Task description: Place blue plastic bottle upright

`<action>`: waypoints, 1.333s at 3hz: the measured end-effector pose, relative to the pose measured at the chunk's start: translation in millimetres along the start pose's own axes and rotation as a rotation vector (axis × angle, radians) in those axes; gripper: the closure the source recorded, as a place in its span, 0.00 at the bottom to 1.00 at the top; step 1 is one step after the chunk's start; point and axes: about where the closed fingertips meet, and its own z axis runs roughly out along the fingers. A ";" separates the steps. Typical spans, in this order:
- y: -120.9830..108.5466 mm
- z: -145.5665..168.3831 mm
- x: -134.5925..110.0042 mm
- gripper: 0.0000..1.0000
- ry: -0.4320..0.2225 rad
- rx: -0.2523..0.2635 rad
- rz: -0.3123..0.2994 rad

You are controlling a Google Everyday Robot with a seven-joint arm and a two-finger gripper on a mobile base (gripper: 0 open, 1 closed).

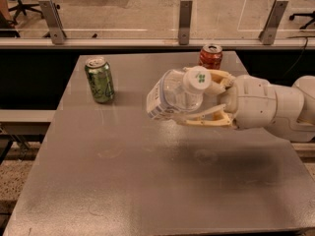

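The blue plastic bottle (173,95) is clear with a pale blue-and-white label and a white cap with a green mark (197,78). It is held in the air above the grey table (123,181), tilted, with the cap toward the camera and the base down to the left. My gripper (204,96) comes in from the right on a white arm, and its cream fingers (206,117) are shut on the bottle's body. The bottle's shadow falls on the table below.
A green can (99,79) stands upright at the table's back left. A red can (210,57) stands at the back edge, just behind my gripper. A railing with glass panels and metal posts (185,14) runs behind the table.
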 end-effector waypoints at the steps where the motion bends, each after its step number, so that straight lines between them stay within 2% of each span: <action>1: -4.7 5.6 -4.4 1.00 0.045 0.109 0.021; 3: -10.4 3.0 -0.9 1.00 0.194 0.349 0.163; 4: -5.2 -4.0 1.8 1.00 0.243 0.423 0.254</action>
